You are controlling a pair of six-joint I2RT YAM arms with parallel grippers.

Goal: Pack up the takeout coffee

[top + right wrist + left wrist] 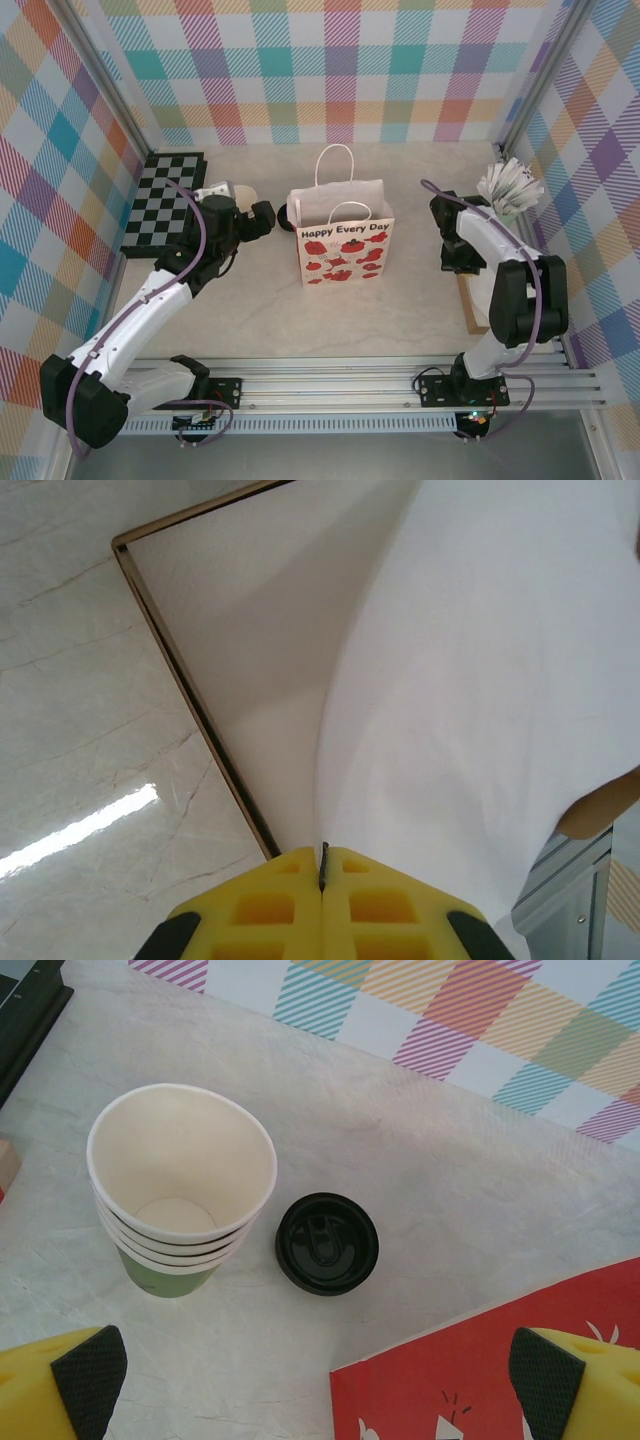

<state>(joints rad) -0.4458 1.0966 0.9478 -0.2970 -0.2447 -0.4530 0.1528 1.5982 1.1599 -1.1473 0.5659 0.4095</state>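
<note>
Left wrist view: loose black takeout coffee cup (327, 1243) lid is seen beside a stack of lidless cream paper cups (182, 1165); left gripper (318, 1372) is spread wide, empty. Right wrist view: right gripper (322, 880) is pressed shut.

Takeout coffee (327, 1243) lid, no cup beneath it

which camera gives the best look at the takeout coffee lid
Left wrist: it looks straight down on the takeout coffee lid, whole and unobstructed beside the stack of cups. Top external catches just a dark sliver of it at the paper bag's left edge. Right wrist faces a white sheet.
</note>
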